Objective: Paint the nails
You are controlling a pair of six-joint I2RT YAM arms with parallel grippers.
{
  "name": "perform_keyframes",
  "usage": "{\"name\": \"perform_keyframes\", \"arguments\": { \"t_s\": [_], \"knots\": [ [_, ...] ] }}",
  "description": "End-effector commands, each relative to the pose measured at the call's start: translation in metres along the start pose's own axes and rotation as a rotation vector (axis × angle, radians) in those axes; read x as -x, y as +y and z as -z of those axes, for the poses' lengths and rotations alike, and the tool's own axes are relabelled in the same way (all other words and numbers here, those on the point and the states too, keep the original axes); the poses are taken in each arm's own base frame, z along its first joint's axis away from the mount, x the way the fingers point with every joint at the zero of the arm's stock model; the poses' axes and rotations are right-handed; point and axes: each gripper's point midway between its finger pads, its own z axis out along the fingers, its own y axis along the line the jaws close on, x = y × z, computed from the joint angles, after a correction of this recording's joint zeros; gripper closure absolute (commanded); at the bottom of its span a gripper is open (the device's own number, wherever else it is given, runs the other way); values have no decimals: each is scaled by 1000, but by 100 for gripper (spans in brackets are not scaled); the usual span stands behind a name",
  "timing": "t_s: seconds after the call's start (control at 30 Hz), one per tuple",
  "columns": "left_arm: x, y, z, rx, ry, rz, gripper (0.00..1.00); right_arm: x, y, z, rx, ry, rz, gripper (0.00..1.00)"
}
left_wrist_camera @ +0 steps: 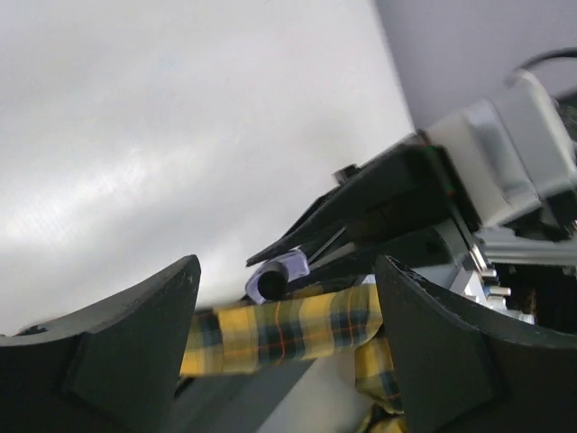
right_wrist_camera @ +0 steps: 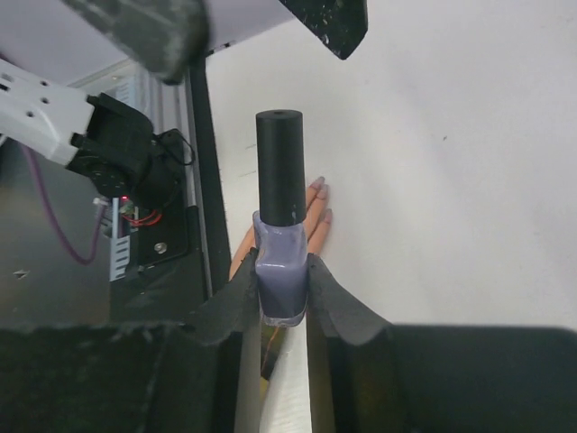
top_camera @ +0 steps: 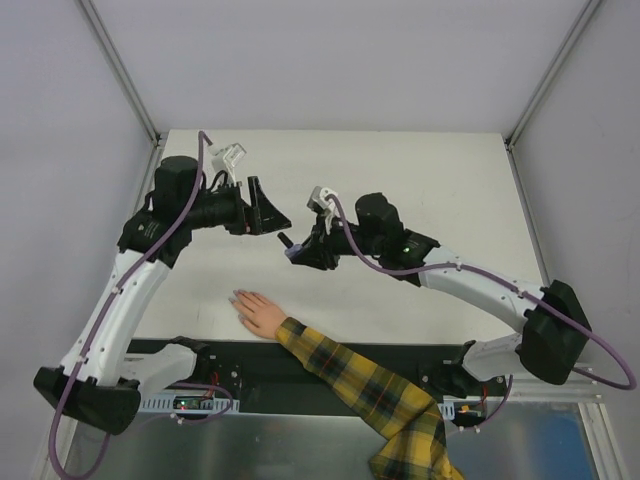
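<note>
A peach mannequin hand (top_camera: 257,311) with a yellow-and-black plaid sleeve (top_camera: 375,392) lies flat near the table's front edge. Its pale nails (top_camera: 238,297) point to the far left; three also show in the right wrist view (right_wrist_camera: 321,191). My right gripper (top_camera: 303,254) is shut on a purple polish bottle (right_wrist_camera: 280,274) with a black cap (right_wrist_camera: 279,165), held above the table beyond the hand. My left gripper (top_camera: 277,213) is open and empty, its jaws facing the bottle's cap (left_wrist_camera: 269,285) a short way off.
The white table (top_camera: 430,180) runs between grey side walls. A black strip (top_camera: 250,357) with the arm bases lines the front edge. The sleeve hangs off the front right.
</note>
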Motion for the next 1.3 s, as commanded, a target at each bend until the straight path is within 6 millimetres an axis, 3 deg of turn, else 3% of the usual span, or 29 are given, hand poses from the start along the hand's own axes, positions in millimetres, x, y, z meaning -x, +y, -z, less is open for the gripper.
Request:
{"name": "perform_keyframes", "arguments": {
  "t_s": [0.0,0.03,0.23,0.47,0.7,0.87,1.1,1.27],
  "knots": [
    [10,-58,14,-356,-177,-235,25,49,38,37,127,-117,17,100],
    [22,-76,22,-437,-262,-331,25,52,37,43,132,-126,4,100],
    [16,-103,33,-598,-336,-423,32,66,74,91,256,-180,-5,99],
    [-2,-138,48,-789,-331,-502,32,87,91,109,277,-265,-33,99],
    [-15,-152,65,-849,-279,-581,30,97,85,100,276,-302,-87,100],
    [-14,-146,55,-830,-231,-554,29,100,89,100,285,-316,-61,100],
    [-6,-145,35,-831,-204,-502,36,100,88,100,274,-312,-48,100],
    [-10,-155,34,-865,-181,-513,44,94,82,96,251,-282,-48,100]
  ]
}}
